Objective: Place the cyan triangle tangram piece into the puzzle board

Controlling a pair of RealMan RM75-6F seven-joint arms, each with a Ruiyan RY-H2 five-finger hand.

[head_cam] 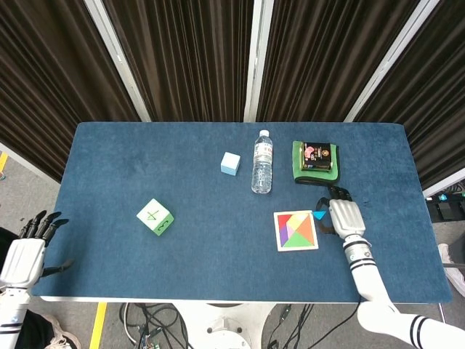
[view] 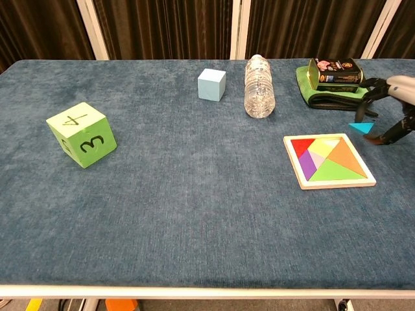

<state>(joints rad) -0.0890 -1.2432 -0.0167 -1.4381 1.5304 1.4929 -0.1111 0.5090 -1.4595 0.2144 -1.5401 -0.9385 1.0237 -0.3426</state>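
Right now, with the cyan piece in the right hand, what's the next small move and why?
Probably ease the right hand a little left and down: the cyan triangle it pinches hangs just off the puzzle board's far-right corner, above the table, not yet over the board's white gap.

1. A green cube (view: 82,135) at the nine o'clock side of the bench (view: 194,214) carries black hand-drawn numerals: a "4" on its top face and a "3" on the side face turned toward the chest camera.
2. From the head view, the same cube (head_cam: 155,217) shows the "4" on top; a second mark on its lower face is too small to read.
3. A dark box (view: 334,72) on a green cloth at about one o'clock has a colourful printed label, but no word on it can be made out in either view.
4. The water bottle (view: 259,87) at twelve o'clock shows no legible label.
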